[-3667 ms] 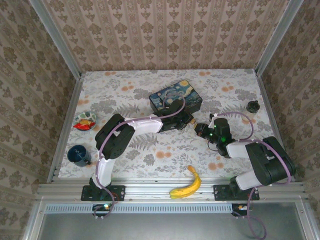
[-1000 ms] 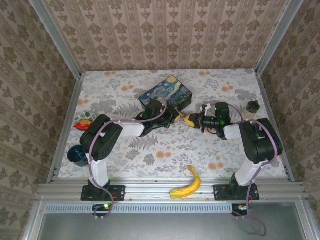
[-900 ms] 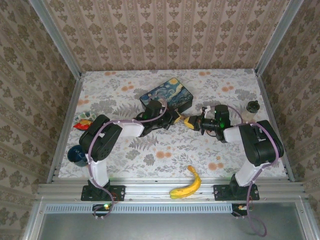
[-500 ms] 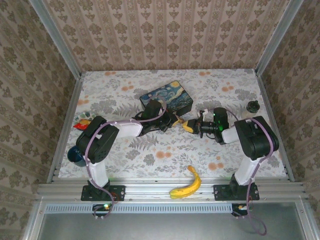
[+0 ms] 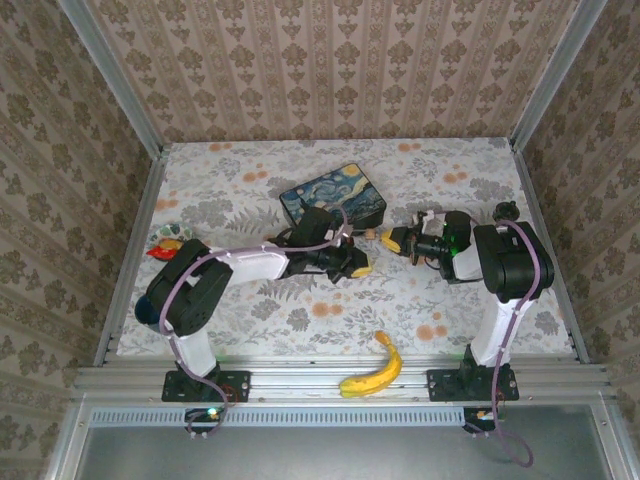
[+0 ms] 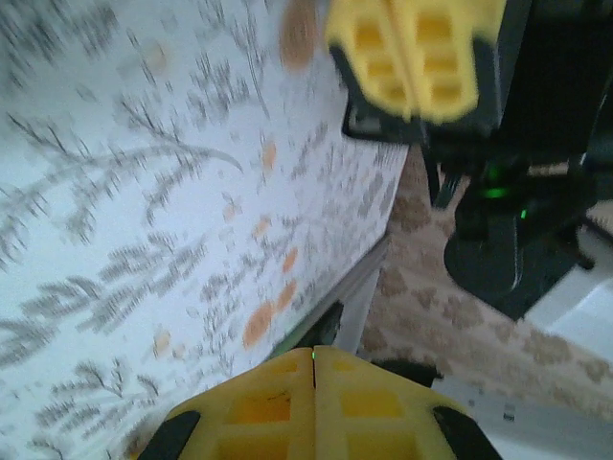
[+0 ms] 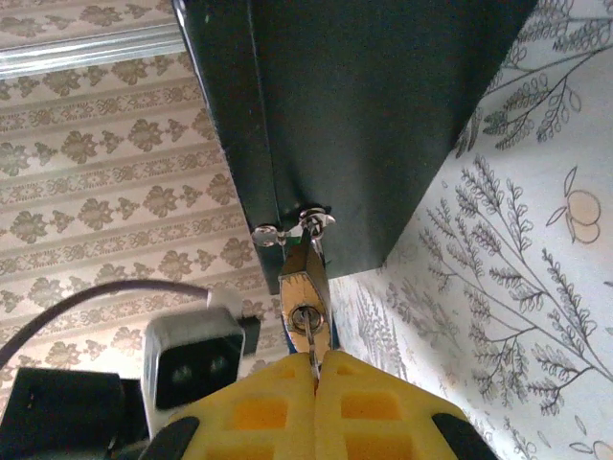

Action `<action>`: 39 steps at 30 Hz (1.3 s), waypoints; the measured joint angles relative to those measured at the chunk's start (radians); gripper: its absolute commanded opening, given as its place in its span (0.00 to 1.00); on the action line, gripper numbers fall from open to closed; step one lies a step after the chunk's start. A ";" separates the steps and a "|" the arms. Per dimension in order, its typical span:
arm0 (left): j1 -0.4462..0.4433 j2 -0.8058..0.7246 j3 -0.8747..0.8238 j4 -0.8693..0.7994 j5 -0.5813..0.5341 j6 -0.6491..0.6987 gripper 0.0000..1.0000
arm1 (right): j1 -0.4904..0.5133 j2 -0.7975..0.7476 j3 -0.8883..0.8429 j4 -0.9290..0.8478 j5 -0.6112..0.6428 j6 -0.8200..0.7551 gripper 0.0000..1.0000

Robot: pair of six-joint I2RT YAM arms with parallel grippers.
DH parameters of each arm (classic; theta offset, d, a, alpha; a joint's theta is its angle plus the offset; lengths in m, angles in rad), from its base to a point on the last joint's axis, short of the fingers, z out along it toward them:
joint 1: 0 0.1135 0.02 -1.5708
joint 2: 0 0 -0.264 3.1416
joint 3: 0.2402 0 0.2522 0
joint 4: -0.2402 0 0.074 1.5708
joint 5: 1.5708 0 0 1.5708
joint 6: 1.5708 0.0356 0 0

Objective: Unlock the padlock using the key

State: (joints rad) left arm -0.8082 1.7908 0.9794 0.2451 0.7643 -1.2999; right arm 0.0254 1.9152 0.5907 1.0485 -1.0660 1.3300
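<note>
The small brass padlock [image 7: 305,292] hangs by its thin silvery shackle from the hasp on the dark side of the starry-night tin [image 7: 364,125]. A thin silvery key [image 7: 308,335] sits in its keyhole, and my right gripper [image 7: 316,362] is shut on that key. From above, the padlock [image 5: 370,236] lies between the tin [image 5: 335,197] and the right gripper [image 5: 392,240]. My left gripper [image 5: 356,267] is low over the table a little nearer than the padlock, apart from it. Its yellow fingers [image 6: 259,407] are pressed together with nothing between them.
A banana [image 5: 372,370] lies at the front edge. A blue cup [image 5: 150,310] and a red snack packet [image 5: 168,243] sit at the left side. A small black object [image 5: 505,212] stands near the right edge. Walls enclose the table on three sides.
My left gripper has pulled away from the padlock toward the near side. The right gripper has shifted slightly back, still shut on the key, and the tin has turned a little.
</note>
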 measured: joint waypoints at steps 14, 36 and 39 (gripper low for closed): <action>0.029 -0.170 -0.032 -0.136 -0.227 0.079 0.78 | 0.040 -0.146 0.000 -0.240 0.064 -0.166 0.00; -0.075 -0.012 0.161 -0.232 -0.843 0.095 0.92 | 0.117 -0.203 0.000 -0.388 0.114 -0.258 0.00; -0.075 0.013 0.209 -0.237 -0.869 0.092 0.93 | 0.126 -0.203 0.000 -0.387 0.118 -0.258 0.00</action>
State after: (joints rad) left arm -0.8833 1.8042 1.1881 0.0078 -0.1047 -1.2083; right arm 0.1513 1.7119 0.5907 0.6613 -0.9482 1.0721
